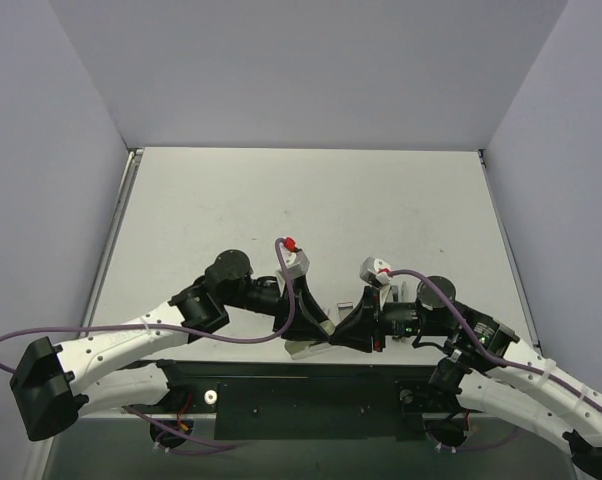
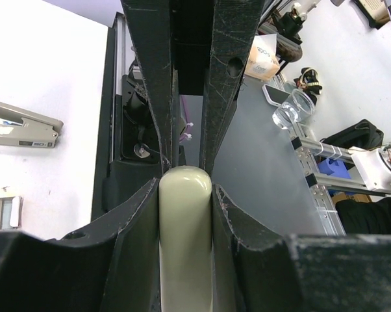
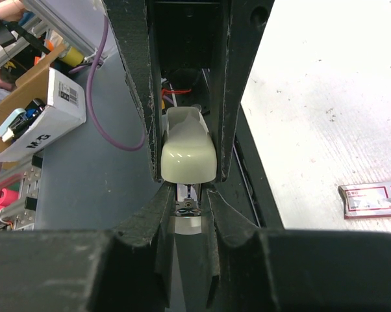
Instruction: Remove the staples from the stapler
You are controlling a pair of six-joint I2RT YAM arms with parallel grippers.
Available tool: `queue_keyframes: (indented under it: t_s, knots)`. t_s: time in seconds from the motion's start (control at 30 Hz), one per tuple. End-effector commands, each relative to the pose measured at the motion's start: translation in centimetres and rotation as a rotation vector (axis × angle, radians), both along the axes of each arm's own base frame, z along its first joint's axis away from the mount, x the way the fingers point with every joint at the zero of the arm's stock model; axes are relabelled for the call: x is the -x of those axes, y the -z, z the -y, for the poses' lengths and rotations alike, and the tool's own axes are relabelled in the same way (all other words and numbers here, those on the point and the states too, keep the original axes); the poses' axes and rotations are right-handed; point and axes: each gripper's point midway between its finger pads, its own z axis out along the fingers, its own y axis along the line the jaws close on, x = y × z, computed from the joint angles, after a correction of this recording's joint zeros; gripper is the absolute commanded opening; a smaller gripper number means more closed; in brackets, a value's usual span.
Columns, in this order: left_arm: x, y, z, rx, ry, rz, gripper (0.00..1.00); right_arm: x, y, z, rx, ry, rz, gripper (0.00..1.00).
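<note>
Stapler [image 2: 20, 127]: flat on table [image 2: 52, 52], far of left gripper [image 2: 186, 190]. Left arm [image 1: 131, 340] and right arm [image 1: 521, 375] bent inward, tip to tip at near edge. Left gripper clamped on bar [image 2: 186, 247]; right gripper [image 3: 188, 195] pinched on metal piece [image 3: 188, 208] beneath it.

Smooth glossy bar [image 2: 185, 234]; matt metal stapler [image 2: 17, 127]

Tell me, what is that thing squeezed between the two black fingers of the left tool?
A pale olive rounded bar, pressed on both sides by those fingers. The left wrist view shows it most clearly.
</note>
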Motion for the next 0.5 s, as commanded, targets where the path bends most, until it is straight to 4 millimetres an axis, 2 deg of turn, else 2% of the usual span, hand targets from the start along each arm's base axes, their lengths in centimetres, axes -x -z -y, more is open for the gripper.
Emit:
queue_keyframes:
  t_s: [0.0,0.3,0.47]
  knots:
    - [-0.6,-7.1,-0.7,0.226,-0.064,0.167,0.0,1.9,3.6,1.0,0.101,-0.035,-0.104,0.0]
    - [-0.9,-8.1,-1.1,0.252,-0.104,0.182,0.0,2.7,4.1,0.7,0.099,-0.053,-0.117,0.0]
    - [-0.8,-8.1,-1.1,0.252,-0.099,0.185,0.0,2.4,3.8,0.4,0.094,-0.03,-0.107,0.0]
